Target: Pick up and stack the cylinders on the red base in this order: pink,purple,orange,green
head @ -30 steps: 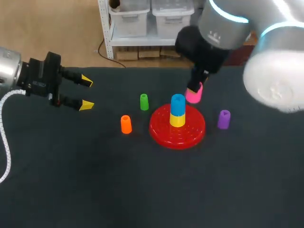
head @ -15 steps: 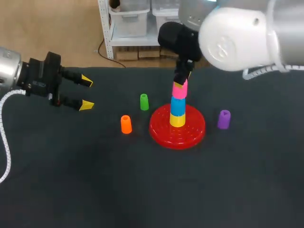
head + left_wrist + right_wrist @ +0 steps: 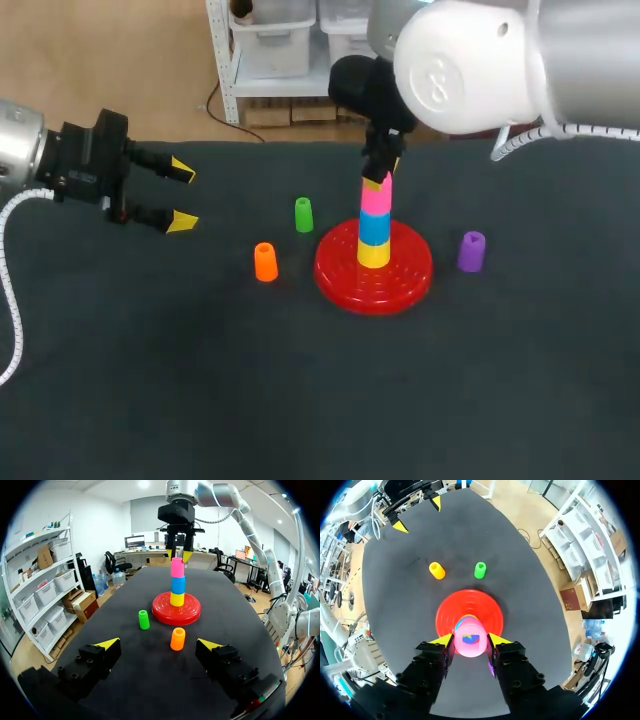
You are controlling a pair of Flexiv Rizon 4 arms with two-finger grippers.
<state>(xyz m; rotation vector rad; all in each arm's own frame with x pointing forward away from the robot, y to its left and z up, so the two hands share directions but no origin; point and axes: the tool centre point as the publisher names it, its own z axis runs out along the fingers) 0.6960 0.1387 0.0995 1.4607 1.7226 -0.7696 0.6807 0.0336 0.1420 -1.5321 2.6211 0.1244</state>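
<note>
Right gripper [image 3: 470,639], apparently clasping pink cylinder [image 3: 376,198], lowered it onto blue cylinder [image 3: 374,228]; left gripper [image 3: 183,196] spread, empty.

Table [image 3: 300,400]: dark cloth top. Four things stand directly on it.
- red base [image 3: 400,280]: about mid-table, somewhat toward the far edge.
- green cylinder [image 3: 303,214]: upright, near the base, on its far-left side.
- orange cylinder [image 3: 265,262]: upright, left of the base, nearer the near edge than the green.
- purple cylinder [image 3: 471,251]: upright, near the base, on its right-edge side.
</note>
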